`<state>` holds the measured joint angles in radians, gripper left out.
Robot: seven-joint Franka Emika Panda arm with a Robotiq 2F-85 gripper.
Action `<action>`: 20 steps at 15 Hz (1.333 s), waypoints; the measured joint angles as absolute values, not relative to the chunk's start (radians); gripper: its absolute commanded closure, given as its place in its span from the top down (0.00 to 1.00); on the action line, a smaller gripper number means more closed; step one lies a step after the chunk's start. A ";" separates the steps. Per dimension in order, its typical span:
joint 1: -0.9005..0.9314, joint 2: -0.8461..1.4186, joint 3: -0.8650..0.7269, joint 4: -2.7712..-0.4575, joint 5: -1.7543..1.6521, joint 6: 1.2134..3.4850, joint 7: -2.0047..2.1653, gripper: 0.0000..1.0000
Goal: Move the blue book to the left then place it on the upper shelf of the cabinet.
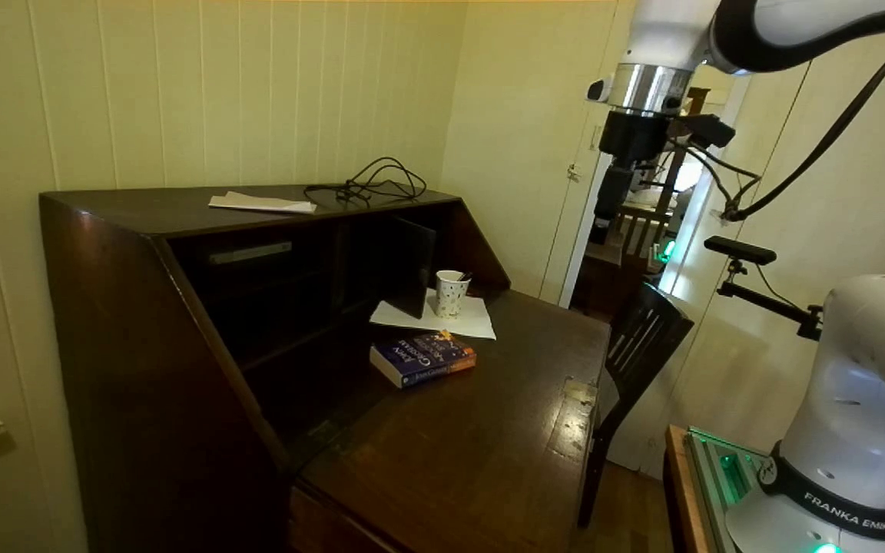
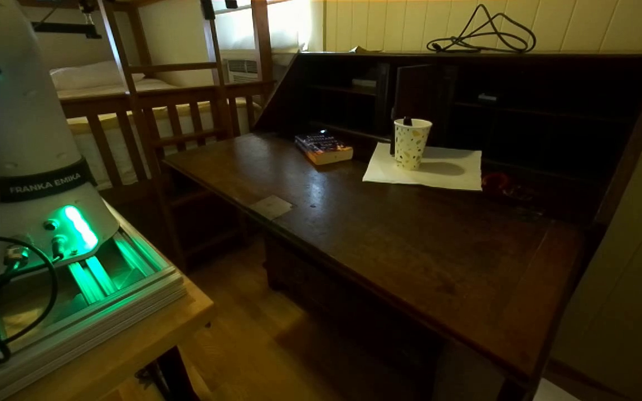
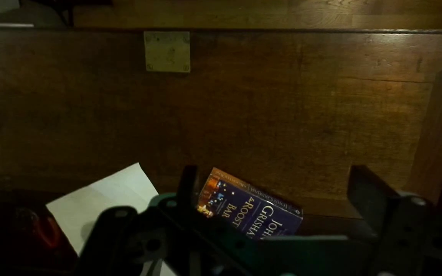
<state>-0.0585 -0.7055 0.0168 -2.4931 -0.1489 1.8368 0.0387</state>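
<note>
The blue book [image 1: 423,358] lies flat on the desk surface of the dark-brown cabinet [image 1: 135,361], cover up, in front of the recess. It also shows in an exterior view [image 2: 324,147] and in the wrist view [image 3: 253,207], where the gripper body hides its lower part. The upper shelf [image 2: 336,88] is a thin dark board in the recess; the recess is very dark. My gripper [image 1: 602,226] hangs high above the desk, pointing down, apart from the book. In the wrist view the gripper [image 3: 274,170] has its fingers wide apart with nothing between them; the book lies well below.
A patterned paper cup [image 1: 450,296] stands on a white sheet [image 2: 455,167] beside the book. A small cabinet door [image 1: 415,265] stands open in the recess. Papers [image 1: 262,203] and a black cable [image 1: 381,183] lie on top. A chair [image 1: 646,338] stands at the desk.
</note>
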 measured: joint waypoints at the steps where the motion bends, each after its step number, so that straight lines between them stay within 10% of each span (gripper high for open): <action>1: -0.052 -0.686 0.006 -2.497 -0.156 1.866 -0.011 1.00; 20: -0.036 -0.350 -0.058 -2.528 -0.303 2.250 -0.272 1.00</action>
